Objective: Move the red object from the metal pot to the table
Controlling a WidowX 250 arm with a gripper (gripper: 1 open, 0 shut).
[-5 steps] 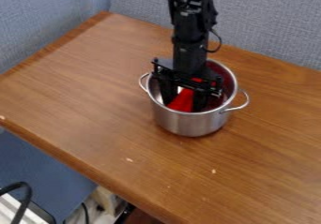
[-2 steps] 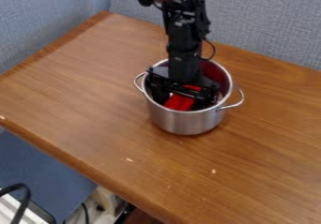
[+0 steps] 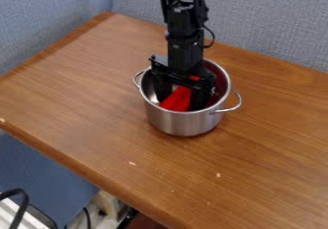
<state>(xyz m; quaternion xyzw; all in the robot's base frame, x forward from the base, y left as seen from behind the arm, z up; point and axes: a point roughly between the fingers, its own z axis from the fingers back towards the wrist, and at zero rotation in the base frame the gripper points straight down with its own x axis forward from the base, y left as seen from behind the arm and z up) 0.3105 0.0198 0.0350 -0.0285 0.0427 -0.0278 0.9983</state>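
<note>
Inside the metal pot, which stands near the middle of the table, the red object lies against the inner wall, only part of it showing past the rim. The gripper points straight down into the pot with its jaws spread wide, one dark finger on each side of the block; whether either finger touches it cannot be made out at this size, and nothing is gripped. The block looks like a stiff, flat-sided piece, probably light plastic or painted wood, so it should neither bend nor crush under a firm squeeze. Its smooth faces could slip if pinched near a corner, and it appears to rest tilted, so the safest hold is likely across its two long flat sides, near the middle of its length. The pot is the trickier partner: it is shiny, light-looking and free-standing, and a finger pressing the wall or a block dragged against the rim could shove or tip it, so a straight vertical lift seems wise.
</note>
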